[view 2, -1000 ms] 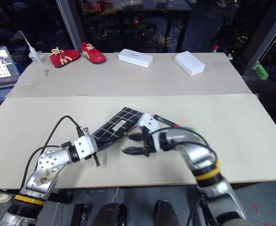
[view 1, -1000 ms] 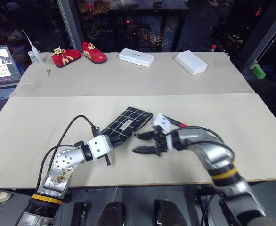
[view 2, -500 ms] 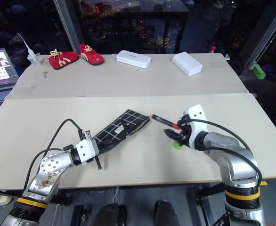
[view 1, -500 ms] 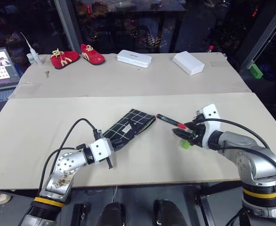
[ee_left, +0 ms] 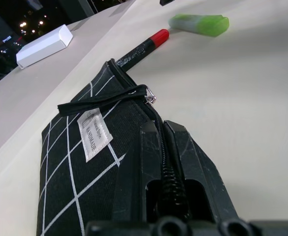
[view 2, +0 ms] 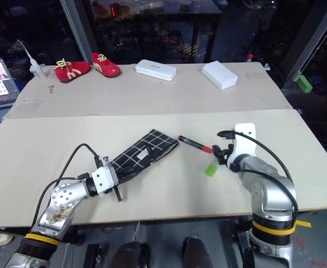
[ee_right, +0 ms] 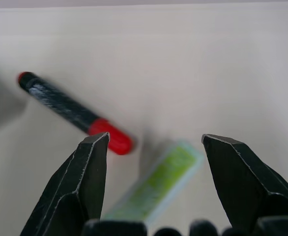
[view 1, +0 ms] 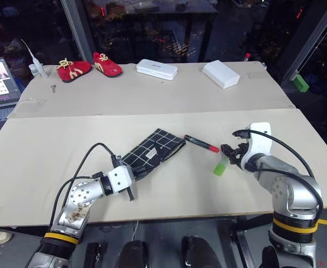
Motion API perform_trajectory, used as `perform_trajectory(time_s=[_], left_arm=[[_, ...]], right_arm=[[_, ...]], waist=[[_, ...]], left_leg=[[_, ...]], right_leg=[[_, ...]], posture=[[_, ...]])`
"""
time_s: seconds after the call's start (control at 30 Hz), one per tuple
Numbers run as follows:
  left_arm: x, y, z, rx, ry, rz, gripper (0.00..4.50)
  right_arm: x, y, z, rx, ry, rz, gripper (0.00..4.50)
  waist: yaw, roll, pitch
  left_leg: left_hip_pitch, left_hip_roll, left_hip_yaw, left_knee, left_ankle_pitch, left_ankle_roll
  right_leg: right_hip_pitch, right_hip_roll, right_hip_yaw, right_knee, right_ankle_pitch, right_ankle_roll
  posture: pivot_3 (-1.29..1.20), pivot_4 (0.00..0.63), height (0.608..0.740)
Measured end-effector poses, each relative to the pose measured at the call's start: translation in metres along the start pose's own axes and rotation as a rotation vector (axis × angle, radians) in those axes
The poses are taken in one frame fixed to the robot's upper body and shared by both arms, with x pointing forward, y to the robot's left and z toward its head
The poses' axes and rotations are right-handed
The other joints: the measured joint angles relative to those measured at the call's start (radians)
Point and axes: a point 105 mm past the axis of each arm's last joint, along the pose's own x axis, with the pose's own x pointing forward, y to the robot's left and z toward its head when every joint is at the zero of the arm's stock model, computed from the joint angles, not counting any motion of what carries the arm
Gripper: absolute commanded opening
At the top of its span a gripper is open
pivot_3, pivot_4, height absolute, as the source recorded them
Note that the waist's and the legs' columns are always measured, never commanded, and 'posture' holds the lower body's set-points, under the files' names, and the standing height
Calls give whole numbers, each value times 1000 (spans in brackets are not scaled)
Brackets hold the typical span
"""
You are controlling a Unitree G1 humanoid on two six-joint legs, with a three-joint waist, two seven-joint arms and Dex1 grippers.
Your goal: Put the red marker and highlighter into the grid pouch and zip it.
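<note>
We have our right gripper poised with its fingers spread wide and nothing between them, the highlighter lying on the table just ahead of it, toward seven o'clock from the fingertips in the head view. Its long axis runs roughly from one o'clock to seven, at a slant to the line across our open fingers as the right wrist view shows it, but we judge a straight advance and close would catch it across the barrel. The red marker lies just beyond, at about eleven o'clock from the highlighter, apart from it, slanting from ten to four. Our left gripper is clamped together on the near end of the grid pouch, well left of both pens, so the right arm is plainly the nearer.
</note>
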Motion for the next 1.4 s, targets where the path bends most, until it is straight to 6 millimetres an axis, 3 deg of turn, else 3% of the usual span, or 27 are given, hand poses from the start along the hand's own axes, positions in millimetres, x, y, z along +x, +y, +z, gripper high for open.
perform_trajectory(time_s=[0.2, 0.43, 0.63, 0.9, 1.1, 1.4], left_arm=[[1, 0, -1, -11, -4, 17, 0], [2, -3, -2, -26, -8, 29, 0], [4, -8, -3, -51, -14, 44, 0], [5, -10, -2, -64, -18, 72, 0], [2, -3, 2, -59, -20, 106, 0], [-8, 6, -1, -48, 12, 134, 0]], right_arm=[[-4, 2, -9, -17, 40, -31, 3372], [-11, 6, -5, -72, 30, -31, 3372], [-14, 29, -34, -33, 120, -18, 3372], [-14, -1, -39, 1, 149, -179, 3372], [-10, 8, -47, 61, 181, -169, 3372], [-5, 4, -49, 66, 177, -185, 3372]], waist=[[1, 0, 0], [-3, 0, 0], [-2, 0, 0], [0, 0, 0], [-5, 0, 0], [-4, -2, -1]], left_leg=[[0, 0, 0, 0, 0, 0], [0, 0, -1, 0, 0, 0], [0, 0, -1, 0, 0, 0], [0, 0, -1, 0, 0, 0], [0, 0, -1, 0, 0, 0], [6, 1, -1, -1, 0, 0]], right_leg=[[0, 0, 0, 0, 0, 0], [0, 1, 0, 0, 0, 0], [-1, 0, 0, 0, 0, 0], [0, 0, 0, 0, 0, 0], [-1, 1, 0, 0, 0, 0], [6, 0, 0, -2, -1, 1]], posture=[[0, 150, 740], [0, 150, 740], [0, 150, 740], [0, 150, 740], [0, 150, 740], [0, 150, 740]])
